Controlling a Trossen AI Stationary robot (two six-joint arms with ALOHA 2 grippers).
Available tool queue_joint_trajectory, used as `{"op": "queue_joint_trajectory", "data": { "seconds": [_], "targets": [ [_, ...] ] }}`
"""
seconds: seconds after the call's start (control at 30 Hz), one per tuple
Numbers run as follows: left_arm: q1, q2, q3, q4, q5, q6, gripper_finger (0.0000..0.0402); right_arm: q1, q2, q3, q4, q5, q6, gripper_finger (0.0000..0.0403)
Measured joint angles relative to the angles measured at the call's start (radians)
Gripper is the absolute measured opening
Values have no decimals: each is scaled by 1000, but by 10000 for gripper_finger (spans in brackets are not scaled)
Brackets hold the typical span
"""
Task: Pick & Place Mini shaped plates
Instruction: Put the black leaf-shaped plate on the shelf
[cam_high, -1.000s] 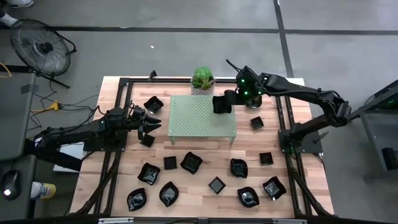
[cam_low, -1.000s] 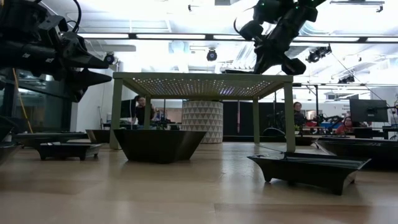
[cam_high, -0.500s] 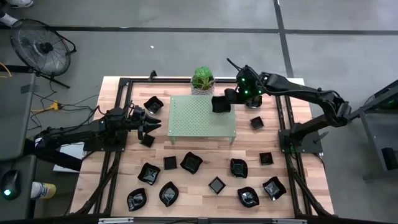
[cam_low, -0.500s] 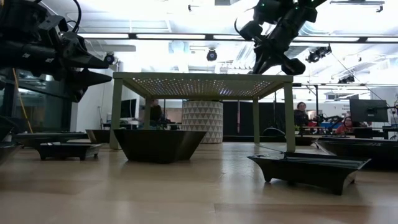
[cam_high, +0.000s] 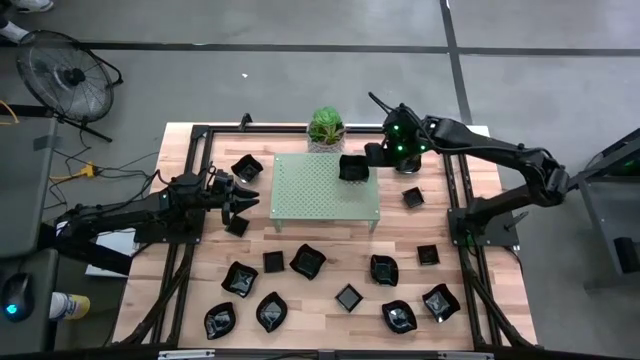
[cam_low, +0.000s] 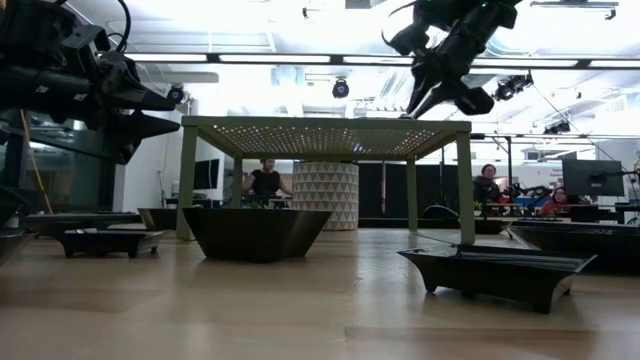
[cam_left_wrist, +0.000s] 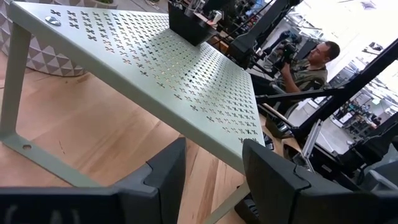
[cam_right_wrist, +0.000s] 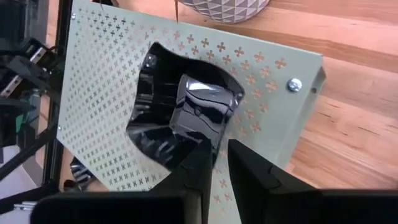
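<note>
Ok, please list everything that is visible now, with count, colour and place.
plates: about thirteen, black, scattered on the table; one more on the rack
rack: one, pale green, middle of the table
plant: one, green, behind the rack
fan: one, dark, on the floor beyond the table's left corner
left gripper: open, empty, left of the rack
right gripper: at the plate on the rack

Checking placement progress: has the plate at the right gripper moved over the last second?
No. In the high view the plate stayed near the rack's right edge.
</note>
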Motion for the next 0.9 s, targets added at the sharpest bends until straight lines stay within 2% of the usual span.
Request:
{"op": "queue_joint_trajectory", "data": {
  "seconds": [0.17,0.37,0.5,0.7,0.9],
  "targets": [
    [0,0,0,0,0,0,156,11,-55,0,-146,62,-20,55],
    [0,0,0,0,1,0,156,16,-94,0,-376,220,-19,53],
    [0,0,0,0,1,0,156,13,-94,-18,-451,311,-5,54],
    [0,0,0,0,1,0,156,-22,-94,-133,-439,314,60,68],
    [0,0,0,0,2,0,156,-57,-94,-267,-256,291,20,101]
  ]
}}
